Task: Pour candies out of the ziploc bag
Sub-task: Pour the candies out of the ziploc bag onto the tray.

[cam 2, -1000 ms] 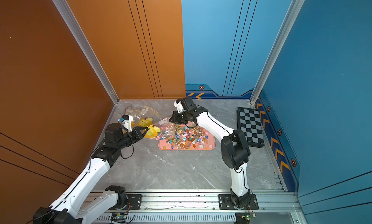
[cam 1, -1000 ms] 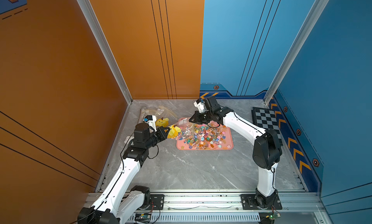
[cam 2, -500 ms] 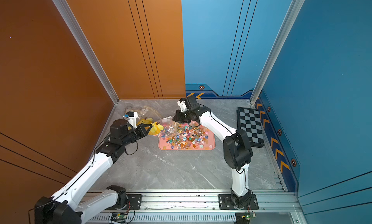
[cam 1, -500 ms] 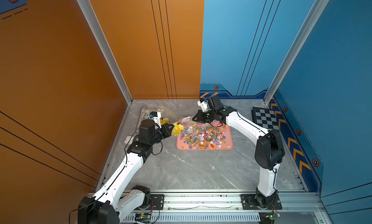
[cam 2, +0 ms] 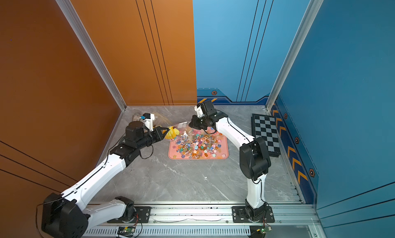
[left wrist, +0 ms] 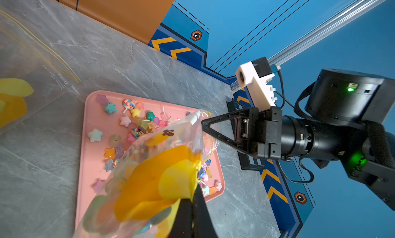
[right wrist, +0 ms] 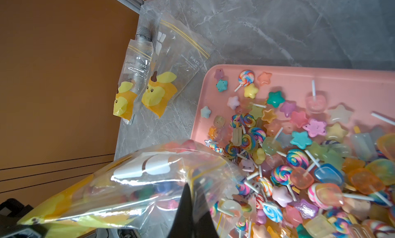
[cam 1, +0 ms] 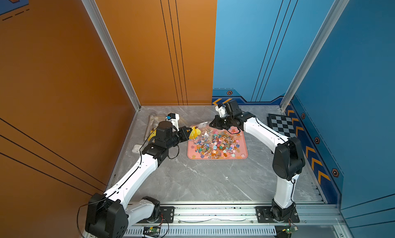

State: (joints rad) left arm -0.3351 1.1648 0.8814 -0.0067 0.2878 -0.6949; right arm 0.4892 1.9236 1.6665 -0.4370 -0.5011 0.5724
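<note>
Right wrist view looks down on the clear bag (right wrist: 132, 183) with its yellow duck print, lying tilted over the edge of the pink tray (right wrist: 342, 80). The right gripper (right wrist: 187, 186) has its jaws pressed together on the plastic beside the yellow zip line at the bag's mouth. Candies (right wrist: 299, 162) lie heaped on the tray: stars, swirl lollipops on white sticks and ice-lolly shapes, in pink, blue, orange, teal and purple. A few coloured pieces show inside the bag, blurred by the plastic.

Seen from the left wrist view, the left gripper (left wrist: 193, 197) pinches the opposite end of the bag on the yellow print, its jaws squeezed tight with plastic between them.

In both top views the bag spans the gap between the two grippers above the tray's ten o'clock corner, with the mouth end toward the tray's middle. The candies cover most of the tray, thinning toward its twelve o'clock edge.

Two empty bags (right wrist: 179, 72) with the same duck print lie flat on the grey table (right wrist: 277, 23), out toward nine o'clock from the tray. A chessboard (cam 1: 282, 125) lies near three o'clock, well apart from the tray.
</note>
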